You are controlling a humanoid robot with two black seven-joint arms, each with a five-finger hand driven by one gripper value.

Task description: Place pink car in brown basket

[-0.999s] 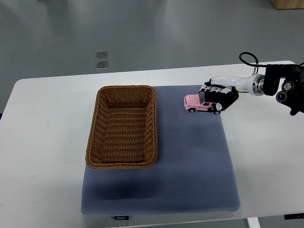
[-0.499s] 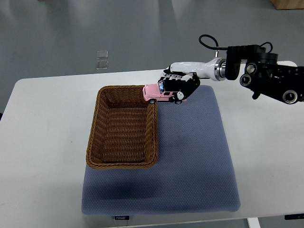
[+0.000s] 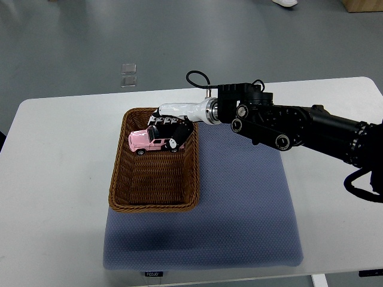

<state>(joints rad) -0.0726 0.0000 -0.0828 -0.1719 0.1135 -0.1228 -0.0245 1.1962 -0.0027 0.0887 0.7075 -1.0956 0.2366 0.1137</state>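
Note:
The pink toy car hangs over the far part of the brown wicker basket, nose to the left, held above the basket floor. My right hand is shut on the car's rear half, its black and white fingers wrapped around it. The right arm reaches in from the right edge across the blue mat. The basket stands on the left part of the mat. The left arm does not show.
A blue-grey mat covers the middle of the white table. Grey floor lies beyond the table's far edge, with a small square marker on it.
My right hand has carried the pink car leftward, from above the mat, past the basket's right rim, to over the basket's inside. The arm has stretched further across the table.

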